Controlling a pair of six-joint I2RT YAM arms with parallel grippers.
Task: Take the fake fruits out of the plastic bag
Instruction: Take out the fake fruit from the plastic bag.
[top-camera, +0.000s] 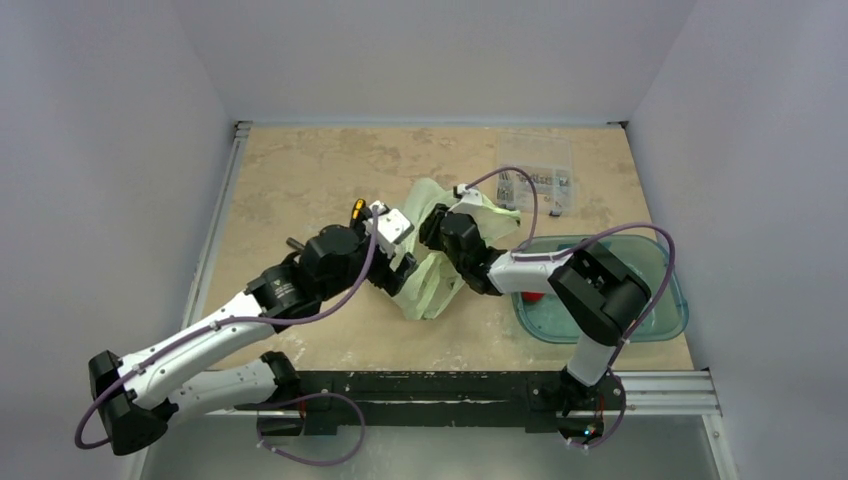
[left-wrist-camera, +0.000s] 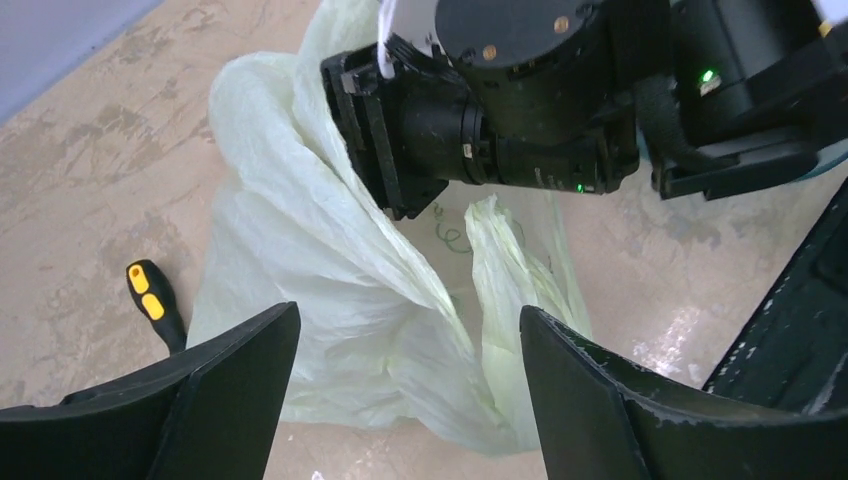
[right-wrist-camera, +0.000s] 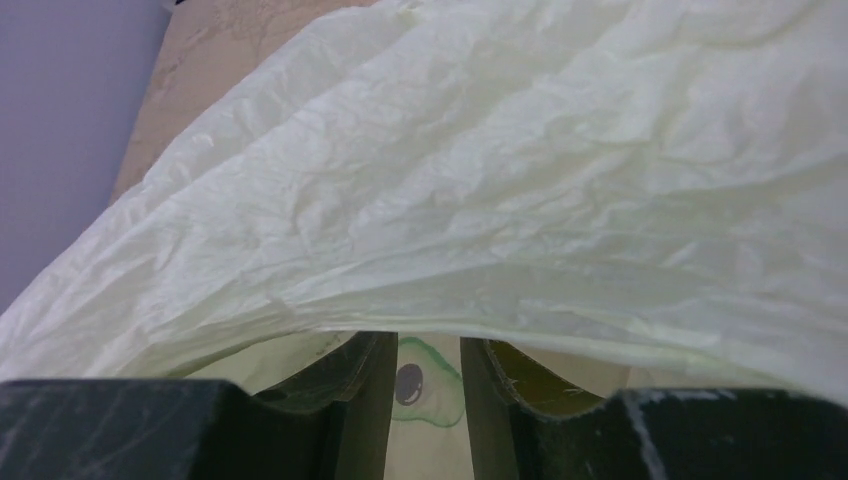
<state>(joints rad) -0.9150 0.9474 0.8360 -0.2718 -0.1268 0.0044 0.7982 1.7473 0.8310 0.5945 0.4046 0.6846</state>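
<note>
My left fingers (left-wrist-camera: 225, 395) are hanging wide and empty above the thin, crinkly pale-green plastic bag (left-wrist-camera: 320, 290) at mid-frame. My right fingers (right-wrist-camera: 345, 400) are sitting narrow under its film; whether they are gripping it, I cannot tell. With no fruit showing, I am risking dragging or tearing the bag.

No words, brand names or numbers legible anywhere. On the plastic bag (right-wrist-camera: 520, 200), at 6 o'clock in the right wrist view, a printed green-outlined drawing (right-wrist-camera: 425, 385) with a dark oval inside, avocado-like, only partly visible. In the left wrist view, barely off centre toward 3 o'clock, a faint green squiggle (left-wrist-camera: 452, 235) printed on the same bag, too small to read.
</note>
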